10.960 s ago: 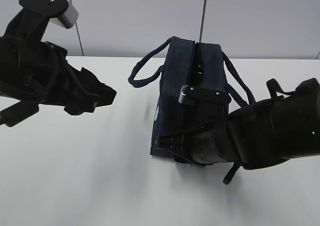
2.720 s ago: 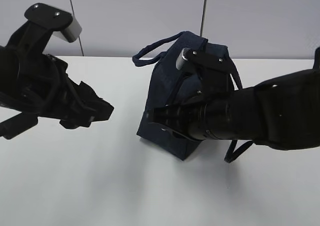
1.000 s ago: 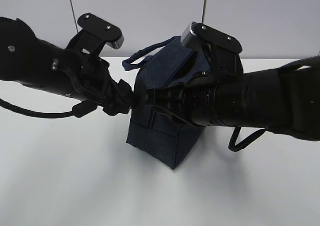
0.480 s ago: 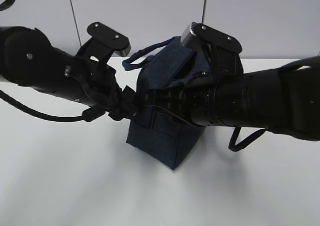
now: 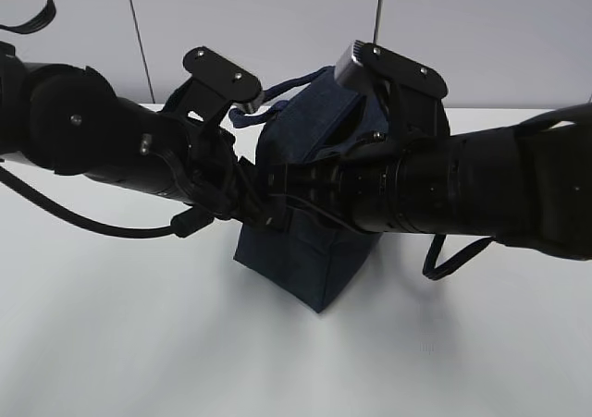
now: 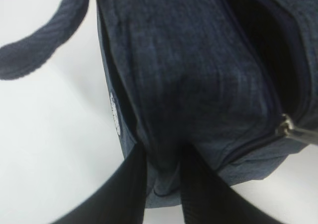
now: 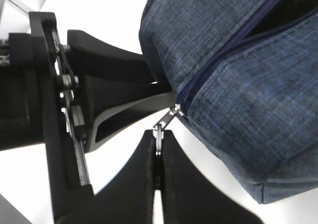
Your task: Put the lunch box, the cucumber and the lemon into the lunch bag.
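Your left end effector (image 6: 161, 184) has come in from the bench's left side and now pinches a fold of the bag (image 5: 305, 251) at its end wall. The right end effector (image 7: 158, 157) stays clamped on the zipper pull (image 7: 166, 118). Bag stands tilted mid-bench (image 5: 139, 343), braced for zipping. Arms crowd together; bare bench all around. Box, cucumber, lemon not visible.

Lunch bag (image 5: 305, 260) interior dark, contents unseen; handle cut off.
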`<action>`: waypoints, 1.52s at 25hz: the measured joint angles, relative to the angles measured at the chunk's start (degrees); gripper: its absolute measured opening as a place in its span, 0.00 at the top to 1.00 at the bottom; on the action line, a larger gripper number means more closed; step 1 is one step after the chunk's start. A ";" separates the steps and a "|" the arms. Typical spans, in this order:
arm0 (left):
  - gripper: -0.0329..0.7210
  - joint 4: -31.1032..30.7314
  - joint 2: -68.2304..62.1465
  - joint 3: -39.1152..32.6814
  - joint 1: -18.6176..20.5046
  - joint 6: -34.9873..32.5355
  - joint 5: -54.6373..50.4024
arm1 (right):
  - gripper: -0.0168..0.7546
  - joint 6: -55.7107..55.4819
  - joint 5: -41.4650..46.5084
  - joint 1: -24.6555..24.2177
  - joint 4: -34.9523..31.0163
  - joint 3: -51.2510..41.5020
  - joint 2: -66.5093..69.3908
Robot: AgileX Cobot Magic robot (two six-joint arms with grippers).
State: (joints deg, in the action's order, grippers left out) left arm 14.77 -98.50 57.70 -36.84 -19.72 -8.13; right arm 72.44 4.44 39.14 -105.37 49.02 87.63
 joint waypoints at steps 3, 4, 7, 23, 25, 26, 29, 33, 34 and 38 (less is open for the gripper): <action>0.91 0.11 0.00 0.00 0.00 0.00 0.00 | 0.98 0.00 0.09 0.00 0.00 0.00 0.00; 0.94 0.25 0.00 0.00 0.00 -0.02 -0.11 | 0.98 0.00 0.09 0.00 0.00 0.00 0.00; 0.96 0.68 0.00 0.00 0.00 -0.12 -0.35 | 0.98 0.00 0.23 0.00 0.00 0.00 0.00; 0.96 1.73 -0.05 0.56 0.10 -0.12 -3.74 | 0.98 0.07 -1.35 -0.23 0.00 0.00 -3.18; 0.96 1.95 -0.05 0.55 0.10 -0.12 -4.35 | 0.98 0.22 -1.48 -0.23 0.00 0.00 -3.30; 0.96 1.95 -0.05 0.55 0.10 -0.12 -4.63 | 0.98 0.22 -1.48 -0.23 0.00 0.00 -3.30; 0.96 2.15 -0.05 0.59 0.10 -0.12 -5.29 | 0.98 0.58 -1.84 -0.23 0.00 0.64 -3.30; 0.96 2.41 0.06 0.68 0.10 -0.12 -6.28 | 0.98 1.42 -2.97 -0.23 0.00 1.43 -3.38; 0.96 2.53 0.06 0.68 0.10 -0.12 -6.41 | 0.98 1.55 -3.07 -0.23 0.00 1.57 -3.38; 0.96 3.44 0.06 0.68 0.10 -0.12 -7.08 | 0.98 2.23 -3.47 -0.23 0.00 2.30 -3.38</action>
State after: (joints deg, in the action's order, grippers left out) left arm 18.21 -98.45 58.38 -36.74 -19.85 -15.21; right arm 74.68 0.97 38.91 -105.37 51.32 84.25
